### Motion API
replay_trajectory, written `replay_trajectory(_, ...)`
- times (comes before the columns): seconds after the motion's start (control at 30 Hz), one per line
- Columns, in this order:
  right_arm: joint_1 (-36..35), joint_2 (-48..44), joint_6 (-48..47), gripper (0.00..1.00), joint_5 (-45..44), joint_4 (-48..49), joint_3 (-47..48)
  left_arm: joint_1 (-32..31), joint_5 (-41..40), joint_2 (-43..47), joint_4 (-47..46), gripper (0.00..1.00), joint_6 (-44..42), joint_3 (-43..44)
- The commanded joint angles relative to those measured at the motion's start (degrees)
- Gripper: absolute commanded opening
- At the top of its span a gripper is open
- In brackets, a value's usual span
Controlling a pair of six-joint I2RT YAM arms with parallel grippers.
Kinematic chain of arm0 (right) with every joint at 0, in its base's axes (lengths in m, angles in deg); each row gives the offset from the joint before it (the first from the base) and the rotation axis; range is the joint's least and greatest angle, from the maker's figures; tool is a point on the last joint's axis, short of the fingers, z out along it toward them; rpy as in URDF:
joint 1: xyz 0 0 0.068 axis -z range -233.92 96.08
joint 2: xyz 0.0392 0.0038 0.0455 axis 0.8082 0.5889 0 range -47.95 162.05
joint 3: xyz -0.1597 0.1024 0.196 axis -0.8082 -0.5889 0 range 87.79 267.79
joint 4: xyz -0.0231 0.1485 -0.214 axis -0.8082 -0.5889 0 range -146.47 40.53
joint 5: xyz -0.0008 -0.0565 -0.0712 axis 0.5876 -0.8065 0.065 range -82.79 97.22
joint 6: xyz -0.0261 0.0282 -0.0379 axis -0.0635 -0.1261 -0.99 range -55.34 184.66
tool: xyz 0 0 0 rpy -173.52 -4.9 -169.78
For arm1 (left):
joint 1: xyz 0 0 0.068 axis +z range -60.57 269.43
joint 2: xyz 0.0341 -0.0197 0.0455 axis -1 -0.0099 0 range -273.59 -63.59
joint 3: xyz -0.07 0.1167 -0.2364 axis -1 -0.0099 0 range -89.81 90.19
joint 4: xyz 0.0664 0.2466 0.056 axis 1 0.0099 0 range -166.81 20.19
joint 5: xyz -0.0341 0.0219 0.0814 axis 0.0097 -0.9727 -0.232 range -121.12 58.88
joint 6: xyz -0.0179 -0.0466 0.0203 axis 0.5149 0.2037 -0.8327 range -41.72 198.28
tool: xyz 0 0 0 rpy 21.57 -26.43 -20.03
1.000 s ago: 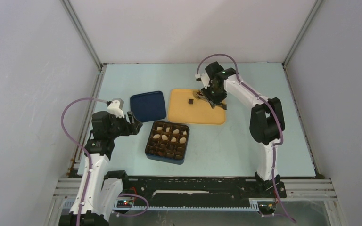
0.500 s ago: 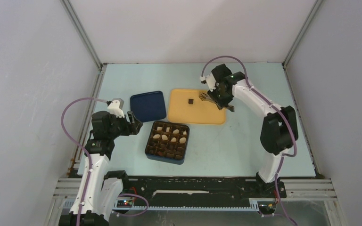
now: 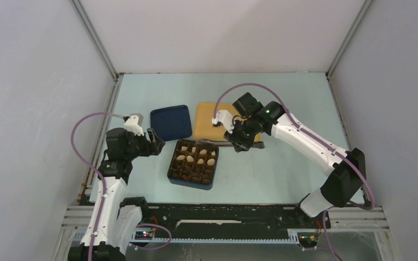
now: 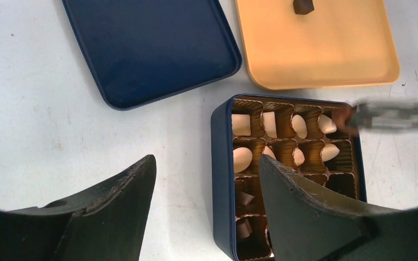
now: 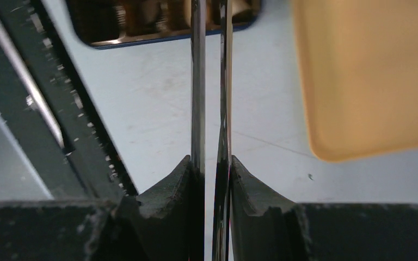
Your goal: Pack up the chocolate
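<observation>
My right pincer (image 5: 211, 166) is clamped on the tweezers (image 5: 197, 81); my left pincer (image 4: 207, 174) stands apart. The chocolate (image 4: 350, 116) at their tip looks barely pinched and could slip, missing its cell in the box (image 4: 221, 147).

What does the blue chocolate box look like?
The dark blue square box sits flat on the pale table, open, no lid on. Inside is a shiny brown gridded insert. Cream-white chocolates fill some far cells, dark ones some near cells. Blurred metal tongs hover at one far corner.
</observation>
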Motion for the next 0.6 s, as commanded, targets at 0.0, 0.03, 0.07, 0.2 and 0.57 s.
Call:
replay_trajectory(0.0, -4.44, -1.26, -4.54, 0.28, 8.98, -4.6, 0.42, 0.71, 0.78, 0.36, -1.87, 0.73, 0.49, -1.03)
replay_trajectory(0.03, -5.63, -0.86, -4.99, 0.29, 9.34, -5.37, 0.42, 0.71, 0.75, 0.43, -1.81, 0.73, 0.49, -1.03)
replay_trajectory(0.07, -6.72, -0.42, -5.55, 0.28, 9.42, -6.02, 0.42, 0.67, 0.6, 0.49, -1.71, 0.73, 0.41, -1.1)
replay_trajectory(0.2, -9.79, 1.23, -6.73, 0.29, 8.65, -7.41, 0.42, 0.76, 0.49, 0.43, -1.74, 0.73, 0.31, -1.11)
replay_trajectory(0.57, -11.41, 3.15, -7.22, 0.31, 6.57, -8.54, 0.47, 0.8, 0.63, 0.08, -2.0, 0.73, 0.31, -1.16)
